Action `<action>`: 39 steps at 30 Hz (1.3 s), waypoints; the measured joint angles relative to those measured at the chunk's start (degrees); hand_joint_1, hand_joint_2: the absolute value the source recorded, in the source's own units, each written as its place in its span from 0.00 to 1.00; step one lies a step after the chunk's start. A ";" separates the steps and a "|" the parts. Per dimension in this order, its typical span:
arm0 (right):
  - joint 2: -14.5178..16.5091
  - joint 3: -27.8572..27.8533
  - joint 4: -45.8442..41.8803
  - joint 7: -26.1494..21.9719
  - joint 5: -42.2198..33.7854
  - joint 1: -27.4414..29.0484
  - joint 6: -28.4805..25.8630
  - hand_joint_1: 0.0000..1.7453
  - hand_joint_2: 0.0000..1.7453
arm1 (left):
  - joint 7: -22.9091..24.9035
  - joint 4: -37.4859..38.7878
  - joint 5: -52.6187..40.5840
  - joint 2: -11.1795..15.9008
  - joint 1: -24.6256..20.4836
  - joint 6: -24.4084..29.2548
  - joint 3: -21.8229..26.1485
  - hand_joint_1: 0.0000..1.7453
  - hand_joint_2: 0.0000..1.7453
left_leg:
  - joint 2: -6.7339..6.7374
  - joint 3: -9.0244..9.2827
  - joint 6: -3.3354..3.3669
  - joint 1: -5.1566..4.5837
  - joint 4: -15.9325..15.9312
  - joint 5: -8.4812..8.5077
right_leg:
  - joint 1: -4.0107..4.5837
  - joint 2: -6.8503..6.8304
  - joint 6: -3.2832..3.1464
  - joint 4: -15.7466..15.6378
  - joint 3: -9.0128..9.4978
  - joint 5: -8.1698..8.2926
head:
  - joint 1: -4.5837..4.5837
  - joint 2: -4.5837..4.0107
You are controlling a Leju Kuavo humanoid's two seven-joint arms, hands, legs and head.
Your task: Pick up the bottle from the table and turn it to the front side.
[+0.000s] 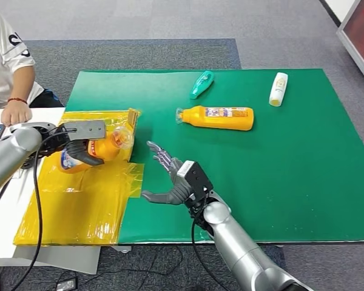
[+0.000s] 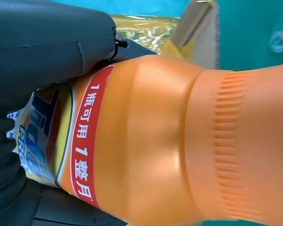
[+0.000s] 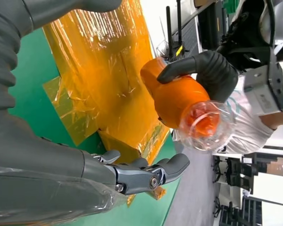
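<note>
Green mat (image 1: 285,182) and yellow film (image 1: 74,206) cover table on grey carpet (image 1: 171,24)

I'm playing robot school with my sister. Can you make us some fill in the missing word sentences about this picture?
1. The left hand holds an ____ bottle.
2. The right hand holds ____.
3. The table mat is ____.
4. The white bottle lies on the ____ mat.

Missing words: orange; nothing; green; green
</note>
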 joint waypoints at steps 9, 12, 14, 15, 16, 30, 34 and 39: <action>0.01 -0.82 0.03 0.02 -0.02 -0.41 -2.07 0.00 1.00 | -0.59 -1.74 4.57 0.75 -0.03 -1.80 0.00 1.00 1.00 | 0.00 0.00 0.00 0.00 0.00 0.00 | 0.00 0.00 0.00 0.00 0.00 0.00 | 0.00 0.00; -0.01 -1.84 0.02 0.01 -0.04 -0.74 -2.71 0.00 1.00 | -0.54 -2.27 5.37 1.20 -0.07 -1.80 -0.02 1.00 1.00 | 0.00 0.00 0.00 0.00 0.00 0.00 | 0.00 0.00 0.01 0.00 0.01 0.00 | 0.00 0.00; -0.05 -2.61 -0.01 0.01 -0.04 -0.84 -3.01 0.00 1.00 | -0.53 -2.39 5.71 1.45 -0.06 -1.78 -0.06 1.00 1.00 | 0.00 0.00 0.00 0.00 0.00 0.00 | 0.00 0.00 0.01 0.00 0.01 0.00 | 0.00 0.00; -0.08 -3.00 -0.02 0.01 -0.04 -0.87 -3.07 0.00 1.00 | -0.53 -2.46 5.81 1.57 -0.04 -1.75 -0.08 1.00 1.00 | 0.00 0.01 0.00 0.00 0.00 0.00 | 0.00 0.00 0.01 0.00 0.01 0.00 | 0.00 0.00; -0.12 -3.33 -0.03 0.01 -0.04 -0.89 -3.10 0.00 1.00 | -0.52 -2.52 5.89 1.68 -0.03 -1.73 -0.11 1.00 1.00 | 0.00 0.01 0.00 0.00 0.00 0.00 | 0.00 0.00 0.01 0.00 0.01 0.00 | 0.01 0.00; -0.38 -4.45 -0.03 0.01 -0.04 -0.98 -3.11 0.00 1.00 | -0.51 -2.75 6.02 2.19 0.20 -1.69 -0.48 1.00 1.00 | 0.00 0.02 0.01 -0.01 0.00 0.00 | -0.01 0.00 0.01 0.00 0.03 0.00 | 0.01 0.00; -0.41 -5.14 -0.15 -0.01 0.09 -1.00 -3.73 0.00 1.00 | -0.51 -2.76 6.36 2.26 0.23 -1.66 -0.61 1.00 1.00 | 0.00 0.02 0.01 -0.01 0.00 0.00 | -0.01 0.00 0.01 0.00 0.03 0.00 | 0.00 0.00; -0.81 -7.44 -0.90 0.01 0.16 -1.20 -4.75 0.00 1.00 | -0.51 -2.88 7.02 2.58 0.25 -1.44 -1.11 1.00 1.00 | 0.00 0.02 0.01 -0.01 0.00 0.00 | -0.01 0.00 0.01 0.00 0.03 0.00 | 0.00 0.00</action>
